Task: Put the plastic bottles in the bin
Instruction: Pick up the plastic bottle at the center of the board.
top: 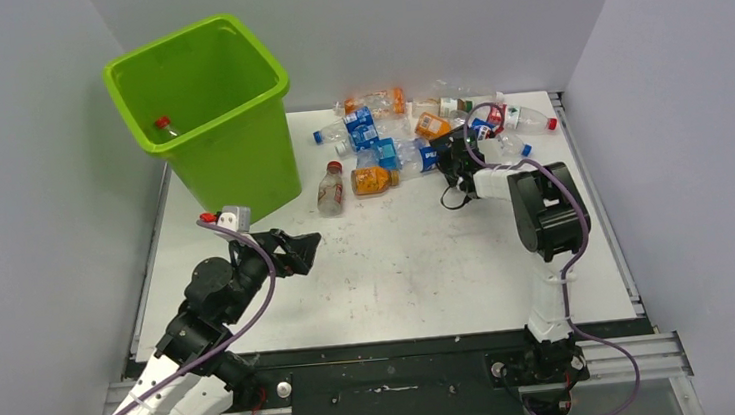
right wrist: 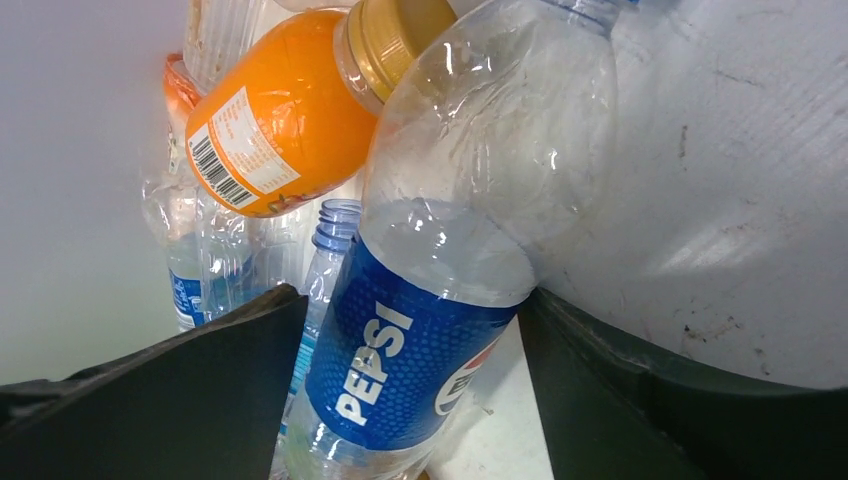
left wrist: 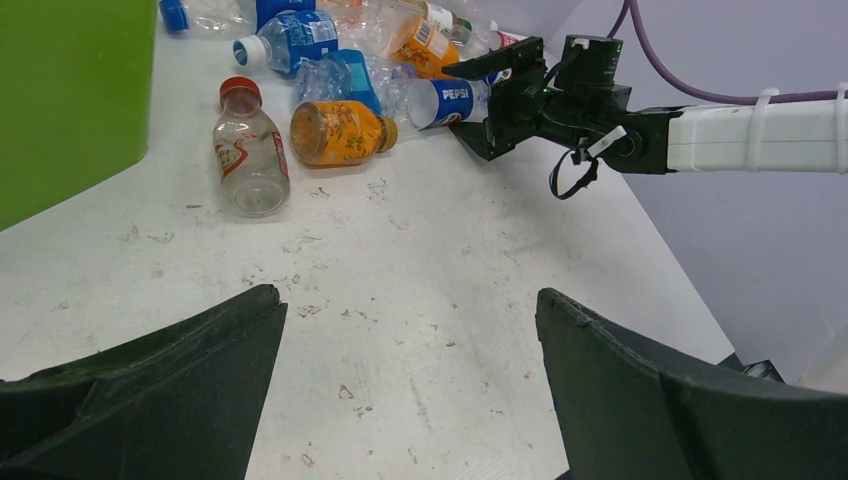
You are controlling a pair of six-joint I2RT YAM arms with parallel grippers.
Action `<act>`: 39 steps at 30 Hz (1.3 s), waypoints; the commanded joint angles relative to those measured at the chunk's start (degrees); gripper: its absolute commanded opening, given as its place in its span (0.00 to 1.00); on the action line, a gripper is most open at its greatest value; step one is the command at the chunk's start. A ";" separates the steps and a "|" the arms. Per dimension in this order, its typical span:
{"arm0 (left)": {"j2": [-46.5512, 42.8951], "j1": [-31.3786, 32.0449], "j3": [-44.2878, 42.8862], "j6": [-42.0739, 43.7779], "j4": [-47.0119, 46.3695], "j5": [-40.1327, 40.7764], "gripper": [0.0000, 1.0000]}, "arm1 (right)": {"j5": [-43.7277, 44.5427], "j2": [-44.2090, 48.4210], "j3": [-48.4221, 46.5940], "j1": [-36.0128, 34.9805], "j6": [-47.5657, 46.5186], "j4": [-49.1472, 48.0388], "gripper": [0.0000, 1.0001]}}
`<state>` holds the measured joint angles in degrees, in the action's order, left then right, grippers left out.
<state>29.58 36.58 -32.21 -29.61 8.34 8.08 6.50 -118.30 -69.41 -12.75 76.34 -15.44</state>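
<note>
Right tool (right wrist: 410, 298), spread wide, straddles the blue-labelled Pepsi bottle (right wrist: 440, 250) at the near edge of the bottle pile (top: 417, 128).

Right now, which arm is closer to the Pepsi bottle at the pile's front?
Right. The right fingers sit either side of the Pepsi bottle; the left fingers hang far back, near the bin.

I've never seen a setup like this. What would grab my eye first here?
The tall lime-green bin at the far left corner of the table stands out first, with one red-capped bottle lying inside. Next comes the jumble of plastic bottles along the far edge, blue Pepsi and orange labels mixed. The right gripper reaches into that pile, its open jaws either side of a Pepsi bottle.
</note>
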 commanded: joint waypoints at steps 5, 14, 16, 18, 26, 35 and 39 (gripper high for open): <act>-0.64 -0.28 0.03 -0.62 -2.77 -1.20 0.96 | -2.05 -1.42 3.49 0.45 -0.41 0.92 0.51; -2.00 -0.28 0.30 -0.54 -3.11 -0.83 0.96 | -1.16 10.44 10.56 -0.63 -5.60 -0.68 0.38; -2.26 -0.28 0.39 -0.47 -3.20 -0.74 0.96 | -0.49 14.65 11.68 -1.11 -7.66 -0.22 0.37; -2.38 -0.30 0.47 -0.51 -3.40 -0.65 0.96 | -0.42 19.00 12.59 -1.30 -9.31 0.82 0.36; -2.44 -0.37 0.89 0.43 -4.58 -0.80 0.96 | 0.09 42.86 23.10 -7.98 -24.44 -1.12 0.34; 0.26 -0.37 0.19 -1.77 -12.95 -5.45 0.96 | -12.87 67.14 33.90 -30.37 -53.36 -2.59 0.37; 3.49 -0.37 -1.52 -4.78 -19.96 -10.61 0.96 | -15.74 74.65 35.56 -36.49 -59.35 1.85 0.35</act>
<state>30.59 36.58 -30.52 -31.07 -0.51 3.68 -4.47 -49.30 -34.81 -45.50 28.40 -15.16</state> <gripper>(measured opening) 0.961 0.438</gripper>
